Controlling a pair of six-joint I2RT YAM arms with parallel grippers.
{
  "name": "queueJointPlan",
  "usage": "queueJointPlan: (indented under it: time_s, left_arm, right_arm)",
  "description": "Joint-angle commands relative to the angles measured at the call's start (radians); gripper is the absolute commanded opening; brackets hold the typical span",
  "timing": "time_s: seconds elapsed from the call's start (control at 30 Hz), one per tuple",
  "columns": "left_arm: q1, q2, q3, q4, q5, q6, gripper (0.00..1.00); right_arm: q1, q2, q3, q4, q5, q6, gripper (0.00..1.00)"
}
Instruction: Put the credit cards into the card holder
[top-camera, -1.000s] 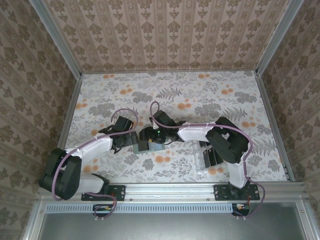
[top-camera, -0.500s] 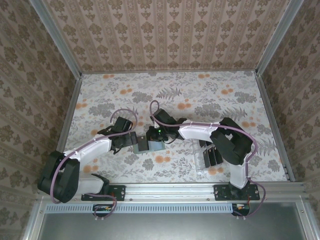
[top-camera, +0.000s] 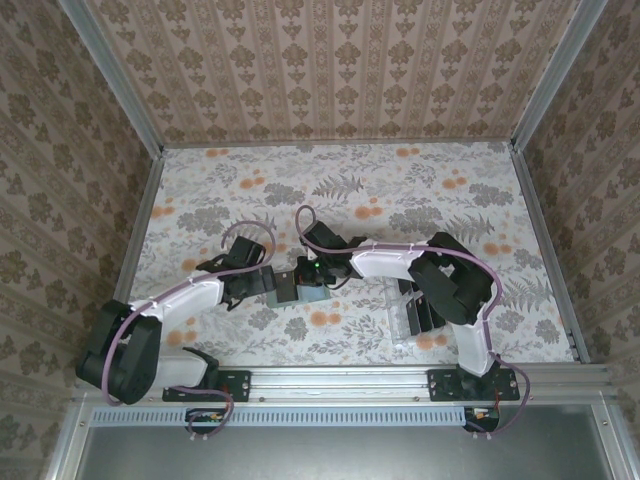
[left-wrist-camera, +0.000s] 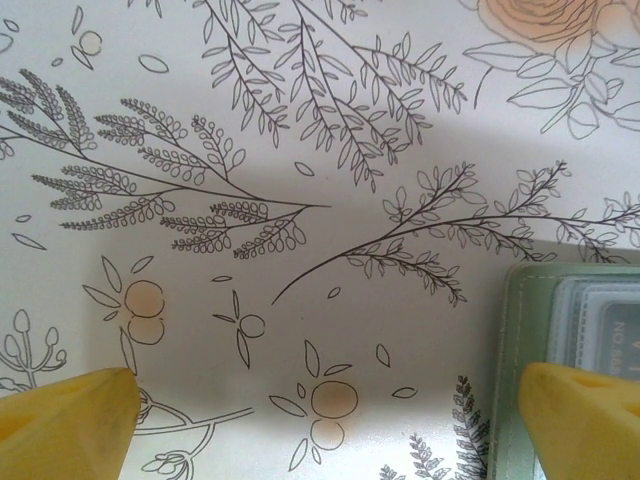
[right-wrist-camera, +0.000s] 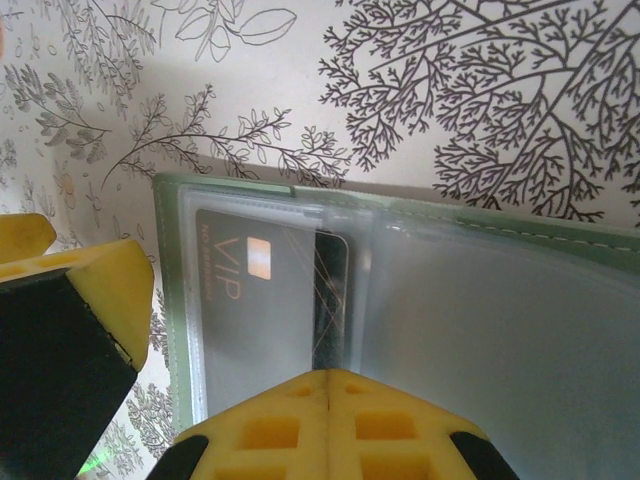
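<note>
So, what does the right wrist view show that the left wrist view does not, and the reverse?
The right wrist view adds: a black credit card marked VIP, lying under the clear pocket of the open card holder, and the right gripper, shut over the holder's clear pocket. The left wrist view adds: the left gripper, wide open above the flowered table cover, one fingertip over the holder's corner. Both share: the green card holder and the table cover.

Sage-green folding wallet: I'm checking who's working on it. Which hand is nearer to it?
Right. The right hand is shut directly over the open sage-green folding wallet; the left hand stands open beside it, one finger at its edge.
</note>
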Motion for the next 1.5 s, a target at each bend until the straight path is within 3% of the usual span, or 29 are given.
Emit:
queueJointPlan:
  time_s: [0.0,1.1,1.3,1.47]
  left_arm:
    - [-0.008,0.015,-0.017,0.011,0.005,0.01,1.0]
    - [-0.02,0.02,-0.01,0.012,0.0,0.009,1.0]
    - [0.008,-0.025,0.038,-0.036,0.001,0.037,1.0]
    - [0.036,-0.073,0.074,-0.073,0.009,0.062,1.0]
  right_arm:
    - [0.007,0.015,0.015,-0.021,0.02,-0.013,0.03]
    - [0.036,0.07,0.079,0.001,-0.042,0.017,0.03]
    - [0.018,-0.029,0.034,0.019,-0.033,0.014,0.14]
    - [0.0,-0.115,0.008,-0.02,-0.002,-0.015,0.36]
